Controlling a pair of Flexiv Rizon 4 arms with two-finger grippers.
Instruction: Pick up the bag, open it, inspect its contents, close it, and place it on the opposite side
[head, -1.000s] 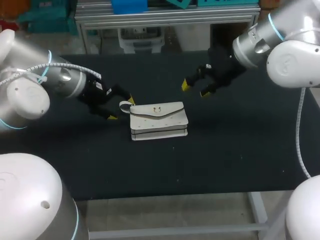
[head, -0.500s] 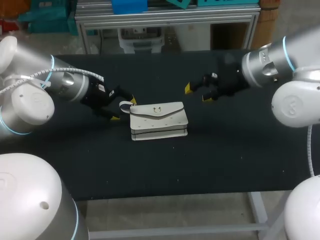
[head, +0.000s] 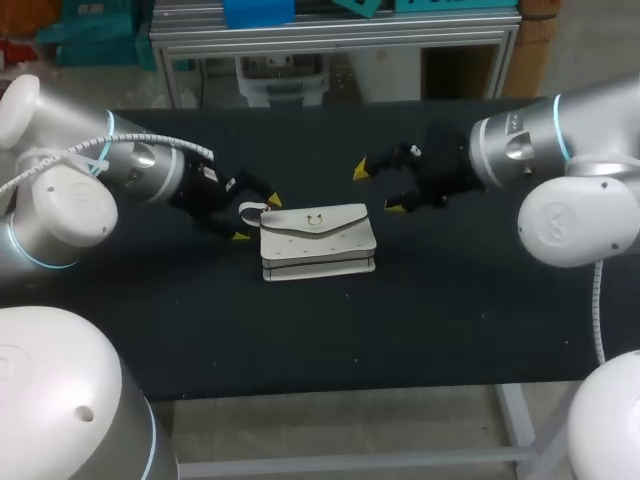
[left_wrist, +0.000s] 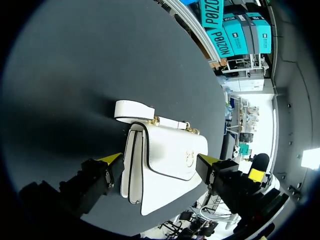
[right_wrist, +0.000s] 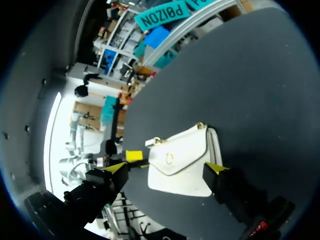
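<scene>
A white flap bag with a small gold clasp lies closed on the black table, its short strap loop sticking out at its left end. My left gripper is open at that end, its yellow tips standing either side of the strap loop. In the left wrist view the bag lies just ahead of my open left gripper, the strap beyond it. My right gripper is open, hanging just behind the bag's right corner. The right wrist view shows the bag ahead of the open right gripper.
The black table surface spreads wide on both sides of the bag and toward the front edge. Nothing else lies on it.
My right gripper has swung left toward the bag's right rear corner. My left gripper has edged closer to the strap end. The bag has not moved.
</scene>
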